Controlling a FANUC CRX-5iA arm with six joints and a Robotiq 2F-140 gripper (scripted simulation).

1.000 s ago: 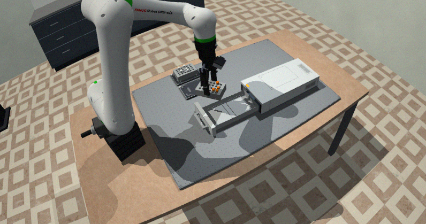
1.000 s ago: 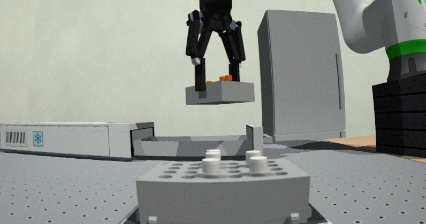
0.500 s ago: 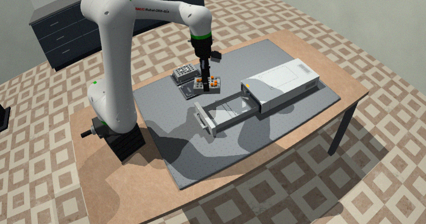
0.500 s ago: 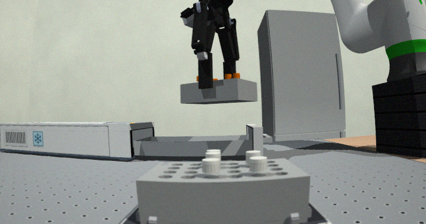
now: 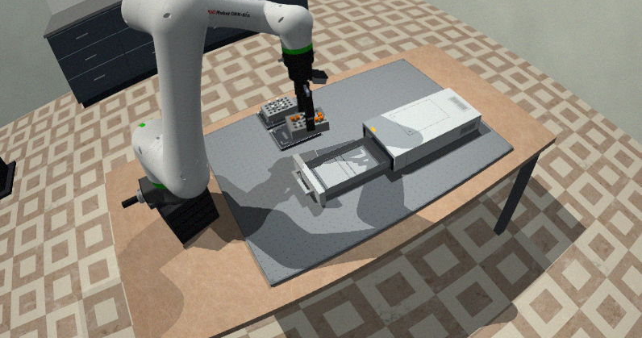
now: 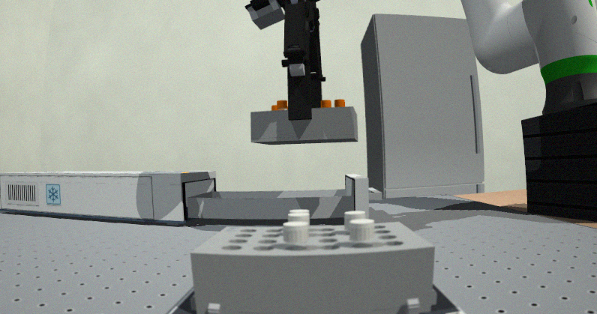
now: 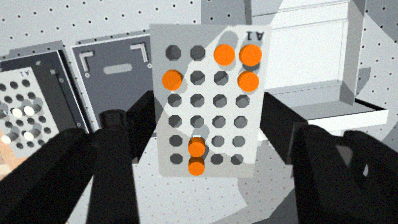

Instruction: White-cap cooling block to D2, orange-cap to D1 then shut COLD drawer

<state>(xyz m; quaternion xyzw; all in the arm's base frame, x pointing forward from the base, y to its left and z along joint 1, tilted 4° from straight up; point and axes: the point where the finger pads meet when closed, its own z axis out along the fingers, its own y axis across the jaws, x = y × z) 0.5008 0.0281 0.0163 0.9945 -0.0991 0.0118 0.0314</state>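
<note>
My gripper (image 5: pixel 309 124) is shut on the grey cooling block with orange-capped tubes (image 5: pixel 306 125) and holds it level in the air. In the exterior view the block (image 6: pixel 304 124) hangs well above the deck. In the wrist view the block (image 7: pixel 207 100) sits between my fingers, with several orange caps in its bores, over the edge of the empty dark slot D1 (image 7: pixel 112 67). The block with white-capped tubes (image 5: pixel 278 110) sits on slot D2; it also shows close up in the exterior view (image 6: pixel 310 257). The cooler COLD (image 5: pixel 422 124) has its drawer (image 5: pixel 341 167) pulled out and empty, lamp (image 5: pixel 373 129) lit.
The robot base (image 5: pixel 179 210) stands at the deck's left edge. A grey cabinet (image 6: pixel 421 103) stands behind the deck in the exterior view. The drawer's front panel (image 6: pixel 357 192) sticks up near D1.
</note>
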